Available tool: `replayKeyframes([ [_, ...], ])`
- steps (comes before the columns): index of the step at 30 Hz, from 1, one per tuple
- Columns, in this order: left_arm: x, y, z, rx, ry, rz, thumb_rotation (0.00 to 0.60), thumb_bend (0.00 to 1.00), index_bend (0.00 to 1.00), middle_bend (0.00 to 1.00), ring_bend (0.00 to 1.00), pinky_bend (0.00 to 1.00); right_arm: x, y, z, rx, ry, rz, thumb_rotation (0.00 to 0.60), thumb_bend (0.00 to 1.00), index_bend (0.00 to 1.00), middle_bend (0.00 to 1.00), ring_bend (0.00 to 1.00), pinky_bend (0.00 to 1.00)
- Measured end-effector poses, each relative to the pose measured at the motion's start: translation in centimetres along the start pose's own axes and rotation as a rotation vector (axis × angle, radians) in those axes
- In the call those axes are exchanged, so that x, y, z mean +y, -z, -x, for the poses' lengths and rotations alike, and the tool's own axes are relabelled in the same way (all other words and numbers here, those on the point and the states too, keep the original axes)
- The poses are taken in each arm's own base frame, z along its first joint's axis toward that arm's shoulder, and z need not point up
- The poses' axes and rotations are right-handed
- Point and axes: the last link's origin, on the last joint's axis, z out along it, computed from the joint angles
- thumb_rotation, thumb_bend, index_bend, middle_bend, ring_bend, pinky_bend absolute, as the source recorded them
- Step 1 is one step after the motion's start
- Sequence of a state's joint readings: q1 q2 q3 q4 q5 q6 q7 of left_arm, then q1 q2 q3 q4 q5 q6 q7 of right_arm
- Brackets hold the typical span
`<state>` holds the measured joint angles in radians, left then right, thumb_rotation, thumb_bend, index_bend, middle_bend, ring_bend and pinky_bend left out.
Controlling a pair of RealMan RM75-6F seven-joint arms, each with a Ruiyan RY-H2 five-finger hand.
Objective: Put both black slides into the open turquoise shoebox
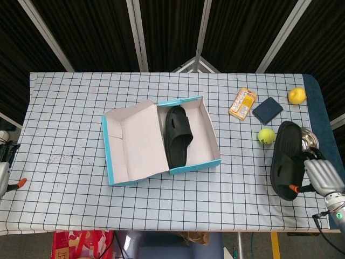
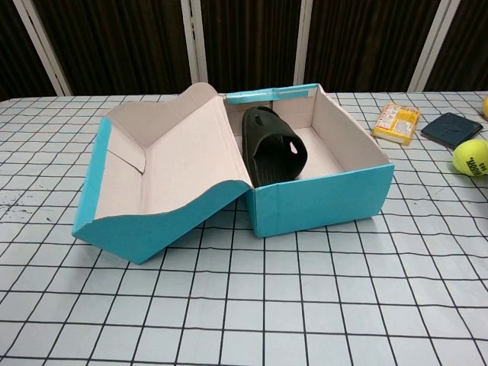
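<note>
The open turquoise shoebox sits mid-table with its lid folded out to the left. One black slide lies inside it against the left wall. My right hand holds the second black slide at the table's right edge, lifted off the cloth and tilted, in front of the steel bowl. The chest view shows neither that slide nor the right hand. At the far left edge of the head view my left hand is only partly visible, beside the table.
A tennis ball lies just left of the lifted slide. A steel bowl is partly hidden behind it. Further back are a yellow packet, a dark wallet and a lemon.
</note>
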<state>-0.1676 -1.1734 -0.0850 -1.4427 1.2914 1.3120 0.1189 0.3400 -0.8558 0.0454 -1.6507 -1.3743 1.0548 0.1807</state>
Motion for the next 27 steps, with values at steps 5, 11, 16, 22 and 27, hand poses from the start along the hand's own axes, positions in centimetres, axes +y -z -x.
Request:
replayKeyframes([
  [5, 0.0, 0.0, 0.0, 0.001, -0.003, 0.001, 0.6, 0.28, 0.1, 0.0, 0.0, 0.09, -1.3, -1.7, -5.3, 0.09, 0.008, -0.018, 0.6, 0.19, 0.52, 0.5, 0.2, 0.0],
  [11, 0.0, 0.0, 0.0, 0.002, -0.009, -0.005, 0.6, 0.28, 0.1, 0.0, 0.0, 0.09, -5.3, -4.5, -8.8, 0.092, -0.033, -0.105, 0.6, 0.19, 0.52, 0.5, 0.21, 0.0],
  [16, 0.0, -0.1, 0.1, 0.003, -0.018, -0.008, 0.6, 0.28, 0.1, 0.0, 0.0, 0.09, -9.4, -7.0, -9.7, 0.03, -0.059, -0.201, 0.6, 0.19, 0.52, 0.5, 0.21, 0.0],
  [22, -0.1, -0.2, 0.1, 0.005, -0.022, -0.018, 0.6, 0.28, 0.1, 0.0, 0.0, 0.09, -14.4, -9.6, -9.5, -0.046, -0.11, -0.303, 0.6, 0.19, 0.52, 0.5, 0.21, 0.0],
  [27, 0.0, -0.2, 0.2, 0.005, -0.027, -0.02, 0.6, 0.28, 0.1, 0.0, 0.0, 0.09, -17.7, -11.2, -9.0, -0.099, -0.155, -0.366, 0.6, 0.19, 0.52, 0.5, 0.21, 0.0],
])
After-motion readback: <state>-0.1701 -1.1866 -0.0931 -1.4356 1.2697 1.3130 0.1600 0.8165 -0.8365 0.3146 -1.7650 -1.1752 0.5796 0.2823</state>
